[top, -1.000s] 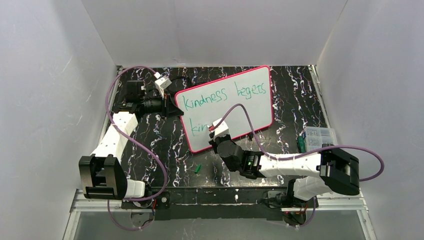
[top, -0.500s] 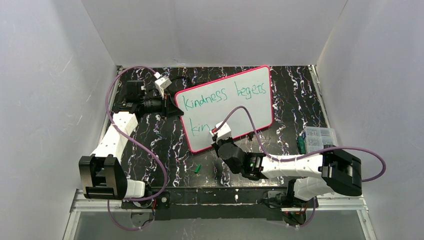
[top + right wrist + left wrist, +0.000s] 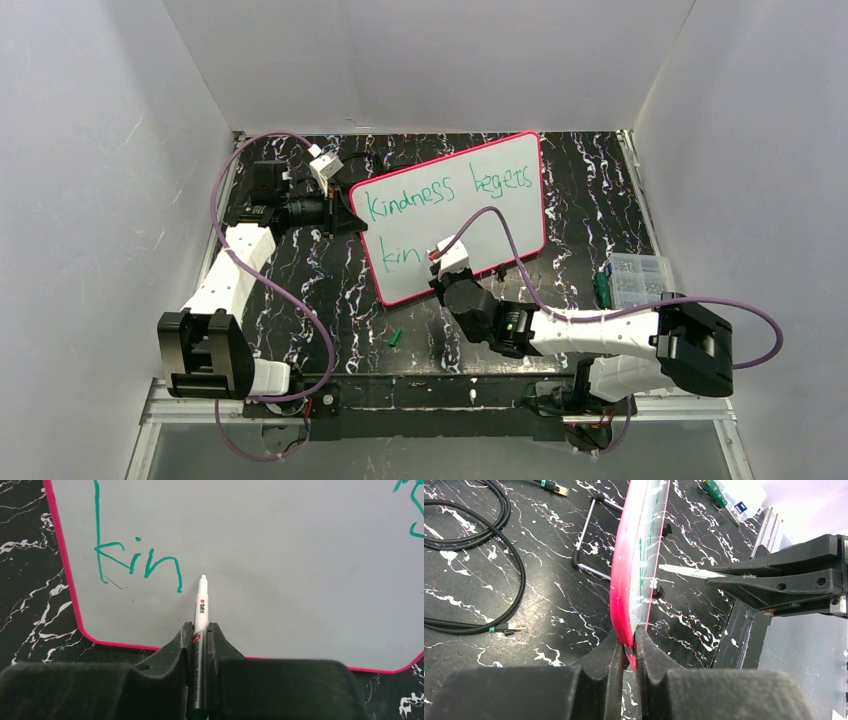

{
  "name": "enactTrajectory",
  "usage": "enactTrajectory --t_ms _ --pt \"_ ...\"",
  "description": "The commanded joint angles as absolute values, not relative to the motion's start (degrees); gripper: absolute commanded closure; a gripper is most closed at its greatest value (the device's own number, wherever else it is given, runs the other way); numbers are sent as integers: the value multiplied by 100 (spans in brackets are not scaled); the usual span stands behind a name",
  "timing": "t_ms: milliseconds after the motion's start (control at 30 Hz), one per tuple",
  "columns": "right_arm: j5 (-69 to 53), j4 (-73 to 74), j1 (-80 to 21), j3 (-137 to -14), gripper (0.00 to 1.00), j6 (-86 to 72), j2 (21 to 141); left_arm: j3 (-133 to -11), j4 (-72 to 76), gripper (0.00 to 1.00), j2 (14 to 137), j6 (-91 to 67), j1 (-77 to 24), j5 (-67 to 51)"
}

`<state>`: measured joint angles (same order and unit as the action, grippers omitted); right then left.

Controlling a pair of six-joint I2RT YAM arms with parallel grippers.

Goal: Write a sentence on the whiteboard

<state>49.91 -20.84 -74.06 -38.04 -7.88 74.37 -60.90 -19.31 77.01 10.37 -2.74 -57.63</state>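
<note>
The whiteboard [image 3: 480,215] with its pink-red rim lies tilted on the black marbled table. Green lettering [image 3: 445,190] reads "kindness begets" on the top line and "kin" [image 3: 137,565] on the second. My left gripper [image 3: 630,639] is shut on the board's rim [image 3: 624,580], seen edge-on. My right gripper [image 3: 201,630] is shut on a white marker [image 3: 200,607]. Its tip sits at the board just right of the "n". In the top view the right gripper [image 3: 448,272] is over the board's lower edge.
A green marker cap [image 3: 396,337] lies on the table in front of the board. A clear plastic box [image 3: 640,275] and a green screwdriver [image 3: 603,288] sit at the right. Black cables [image 3: 479,535] and a metal stand [image 3: 586,540] lie behind the board.
My right arm has shifted slightly right along the second line and its elbow has swung right. The lettering reads "kin" throughout. The left arm has not moved.
</note>
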Motion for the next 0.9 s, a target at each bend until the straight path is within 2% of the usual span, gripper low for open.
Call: enactTrajectory --t_ms 0,400,867 --pt "5185 -2463 -7267 -3956 99 -589 7477 -6171 -1767 100 7424 1345 -251 -5607" --pt "4704 -2860 -7093 -4059 99 -325 7672 -6170 -1767 100 7444 1345 -247 -5594" --pt "4566 -1984 -7180 -3555 99 -1234 7344 -6182 -1775 100 7469 1354 -252 -5587"
